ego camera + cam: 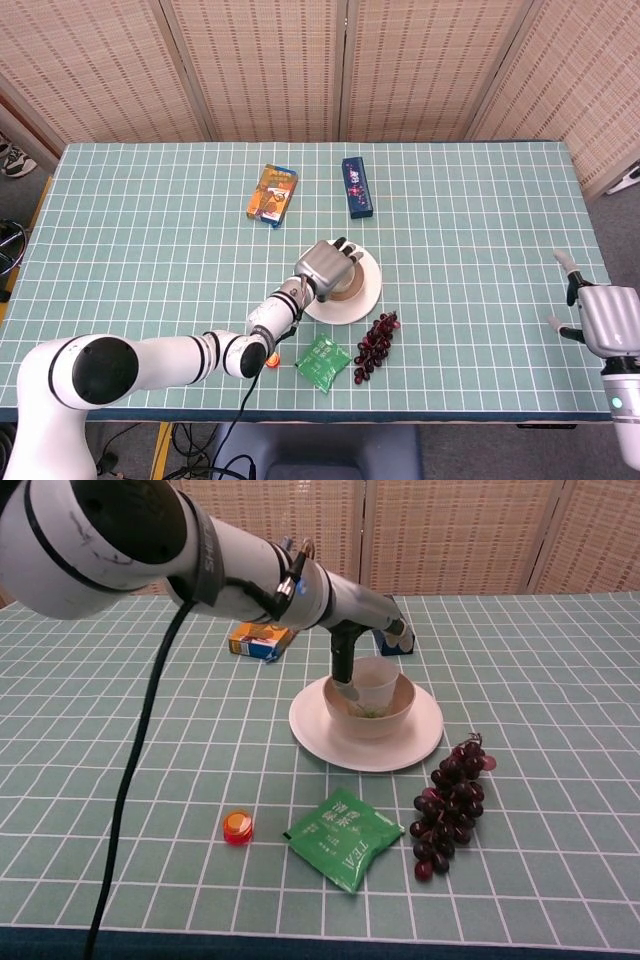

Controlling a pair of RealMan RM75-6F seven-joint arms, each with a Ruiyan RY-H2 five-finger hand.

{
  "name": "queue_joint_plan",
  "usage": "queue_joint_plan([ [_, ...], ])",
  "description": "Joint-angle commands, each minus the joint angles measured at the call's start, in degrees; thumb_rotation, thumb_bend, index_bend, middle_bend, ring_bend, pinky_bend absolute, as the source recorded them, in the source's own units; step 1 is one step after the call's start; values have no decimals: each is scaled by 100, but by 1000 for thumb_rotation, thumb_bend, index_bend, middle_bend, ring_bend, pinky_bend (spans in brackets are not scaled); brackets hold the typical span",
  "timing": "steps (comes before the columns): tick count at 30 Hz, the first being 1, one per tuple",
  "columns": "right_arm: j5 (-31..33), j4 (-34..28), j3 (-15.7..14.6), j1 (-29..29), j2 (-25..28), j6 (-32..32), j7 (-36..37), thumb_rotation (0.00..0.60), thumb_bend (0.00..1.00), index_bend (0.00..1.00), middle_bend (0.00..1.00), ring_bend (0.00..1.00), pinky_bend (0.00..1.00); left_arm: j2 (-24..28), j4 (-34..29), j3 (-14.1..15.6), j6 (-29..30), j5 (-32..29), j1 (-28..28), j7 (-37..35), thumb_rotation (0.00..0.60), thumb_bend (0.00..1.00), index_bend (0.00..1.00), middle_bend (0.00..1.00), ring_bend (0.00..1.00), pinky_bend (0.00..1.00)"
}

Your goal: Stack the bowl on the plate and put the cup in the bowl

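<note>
1. The plate (310, 732) is set mid-table; the bowl (389, 716) is stacked on it.
2. The cup (375, 684) is seated upright inside the bowl.
3. The cup is being released by the left hand (328, 266), fingers opened.
4. The right hand (608, 320) is held apart at the table's right edge, fingers spread, nothing held.

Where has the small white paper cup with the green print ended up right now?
In the chest view the white paper cup sits inside the beige bowl on the white plate at mid-table, being released by the left hand.
</note>
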Motion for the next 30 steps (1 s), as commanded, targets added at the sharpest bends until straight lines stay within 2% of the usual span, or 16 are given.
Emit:
queue_joint_plan([
  [1,1,-4,2,-6,10,6,-5,600,118,121,577,755,1000,236,-240,-166,129,53,80,-224,600,261,0,0,0,247],
  [7,13,-26,28,-52,64,84,10,600,118,121,577,755,1000,898,-775,-457,334,254,496,-836,600,261,0,0,0,238],
  [12,27,-28,4,-82,147,30,115,600,118,121,574,753,1000,1430,-1064,-466,648,379,961,-1225,600,262,0,0,0,226],
  [17,-54,2,-54,-79,270,-111,390,600,118,121,546,716,1000,1915,-1370,-358,1054,690,1531,-1533,600,261,0,0,0,217],
  [22,-195,98,-92,-70,281,-158,660,600,119,133,532,683,993,2157,-1693,-157,1937,1495,2376,-1910,600,262,0,0,0,215],
  [30,-559,299,-202,-39,319,-235,1300,600,151,161,477,549,822,2454,-2117,304,3274,2658,3757,-2319,600,262,1,0,0,214],
])
